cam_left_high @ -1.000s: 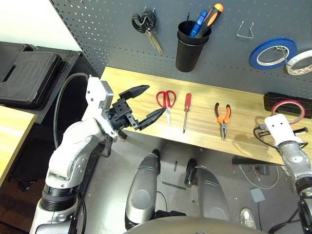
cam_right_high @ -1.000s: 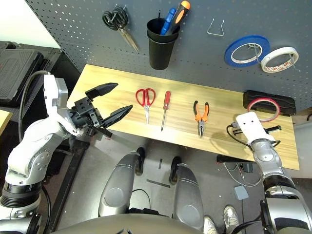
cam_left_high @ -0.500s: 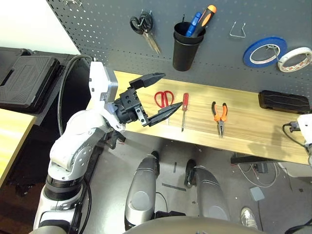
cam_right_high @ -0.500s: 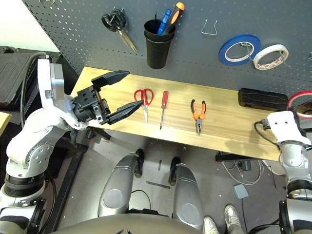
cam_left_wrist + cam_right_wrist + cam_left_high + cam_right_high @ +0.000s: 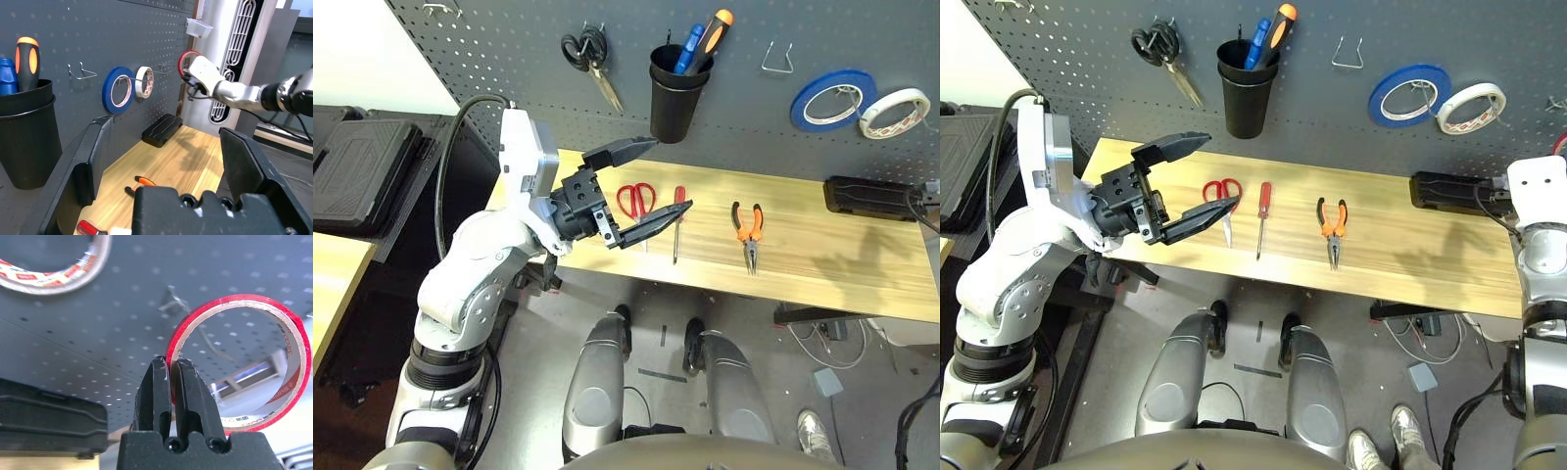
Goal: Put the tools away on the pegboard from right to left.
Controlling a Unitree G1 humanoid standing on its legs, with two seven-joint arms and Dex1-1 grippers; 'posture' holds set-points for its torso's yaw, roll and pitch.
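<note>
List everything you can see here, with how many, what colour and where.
Pegboard: one, dark grey, behind the table.
Table: one, light wood.
Black scissors: one, hung on the pegboard.
Cup: one, black, on the pegboard, holding blue and orange-black handled tools.
Blue tape: one, on a hook.
White tape: one, beside the blue.
Red scissors: one, on the table.
Screwdriver: one, red handle, on the table.
Pliers: one, orange and black, on the table.
Black case: one, on the table by the pegboard.
Red tape: one, pinched in the right gripper, by a hook.
Left gripper: open, above the table.
</note>
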